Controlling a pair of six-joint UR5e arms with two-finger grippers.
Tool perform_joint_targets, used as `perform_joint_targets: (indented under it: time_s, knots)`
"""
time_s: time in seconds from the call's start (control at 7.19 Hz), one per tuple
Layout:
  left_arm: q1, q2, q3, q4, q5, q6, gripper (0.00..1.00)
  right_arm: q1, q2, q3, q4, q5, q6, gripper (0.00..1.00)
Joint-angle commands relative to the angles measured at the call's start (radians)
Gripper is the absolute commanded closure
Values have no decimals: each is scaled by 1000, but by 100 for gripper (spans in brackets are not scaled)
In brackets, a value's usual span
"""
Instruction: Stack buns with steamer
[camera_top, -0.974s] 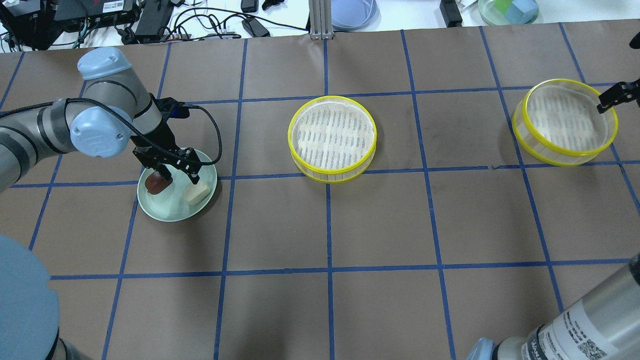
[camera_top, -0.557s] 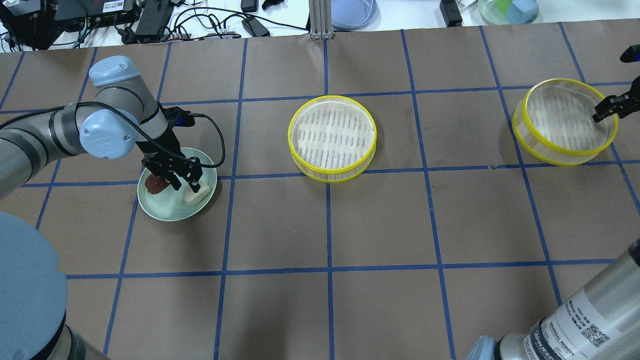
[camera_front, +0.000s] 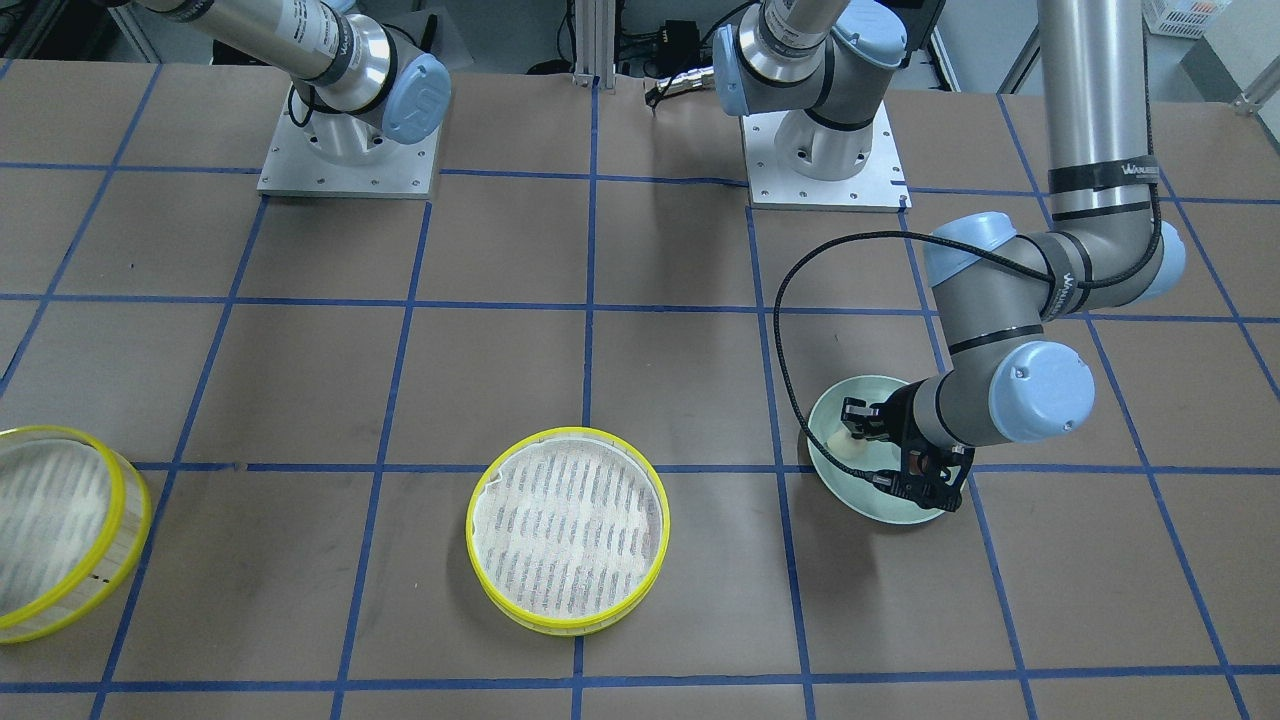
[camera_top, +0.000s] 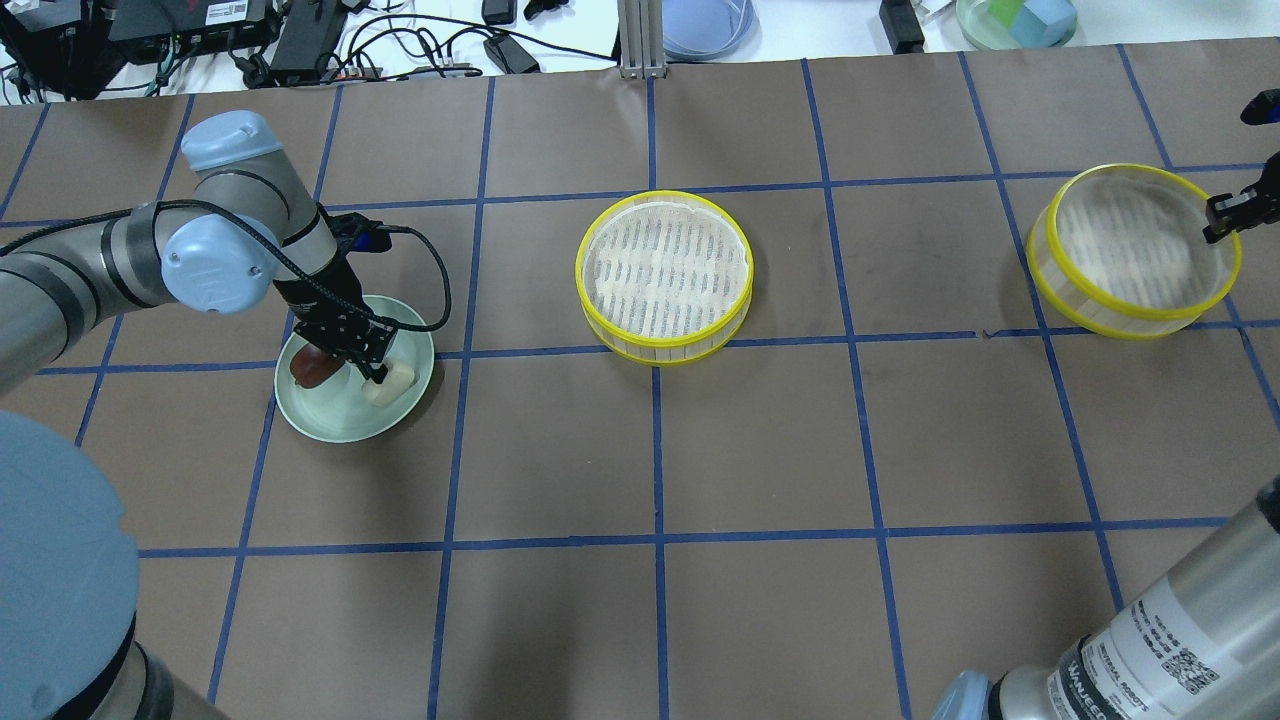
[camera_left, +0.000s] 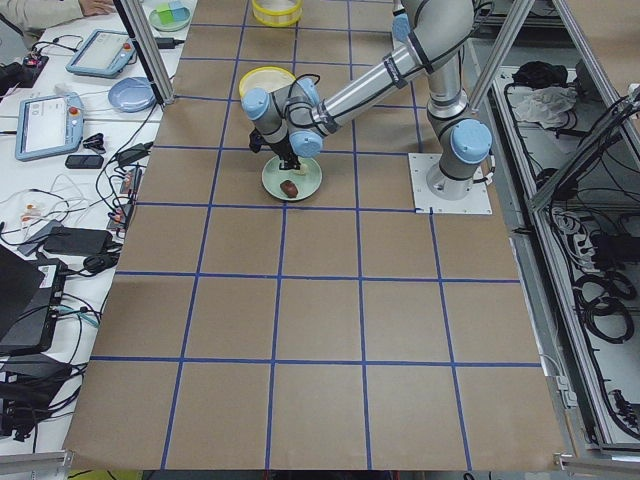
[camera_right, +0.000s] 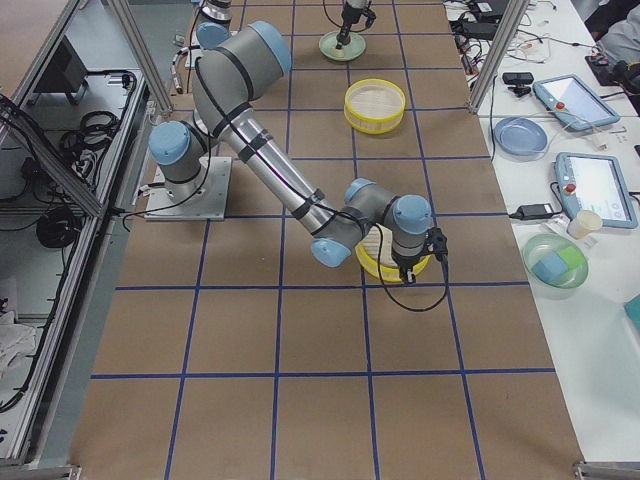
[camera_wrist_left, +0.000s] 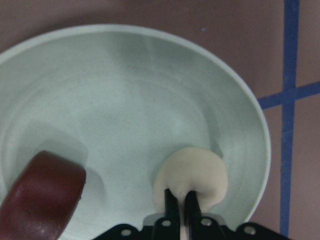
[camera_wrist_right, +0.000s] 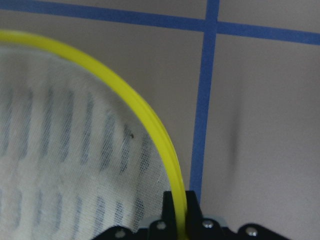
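A pale green plate (camera_top: 340, 425) at the left holds a dark reddish-brown bun (camera_top: 306, 368) and a cream-white bun (camera_top: 398, 386). My left gripper (camera_top: 375, 374) is down in the plate, its fingers closed together on the cream bun (camera_wrist_left: 200, 172). The brown bun (camera_wrist_left: 42, 200) lies free beside it. My right gripper (camera_top: 1215, 213) is shut on the yellow rim of the right steamer (camera_top: 1130, 250), with one finger on each side of the rim (camera_wrist_right: 150, 125). A second yellow steamer (camera_top: 665, 270) stands at the table's centre.
Cables, boxes and dishes lie on the white bench beyond the far edge (camera_top: 400, 40). The robot bases (camera_front: 820, 150) stand at the near side. Brown table with a blue tape grid (camera_top: 660, 540) lies between plate and steamers.
My left gripper lowered over the cream bun and closed on it. The right steamer, held by its rim, shifted slightly.
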Motion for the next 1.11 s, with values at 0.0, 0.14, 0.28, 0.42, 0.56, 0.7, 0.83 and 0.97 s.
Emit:
perform_joint_targets:
  time_s: [0.0,0.14,0.28,0.42,0.56,0.7,0.83,0.97]
  knots:
    - [-11,43,90,-31,-4,-108,100,0,-12,0,2,-5,6,100]
    - [-41,51,157,-41,-13,-209,100,0,-25,2,8,-6,6,100]
    - [-70,55,219,-39,-60,-323,100,0,-26,2,8,-6,6,100]
    - [-89,52,251,-14,-150,-471,100,0,-26,2,8,-5,6,100]
    - [-121,39,253,117,-256,-629,100,0,-24,3,8,-3,8,100]
    - [-167,16,248,201,-280,-754,100,0,-24,3,8,0,9,100]
    - [-208,-12,247,239,-326,-826,100,0,-24,5,8,0,19,100]
    - [-251,-46,241,294,-373,-909,100,0,-26,8,10,1,19,100]
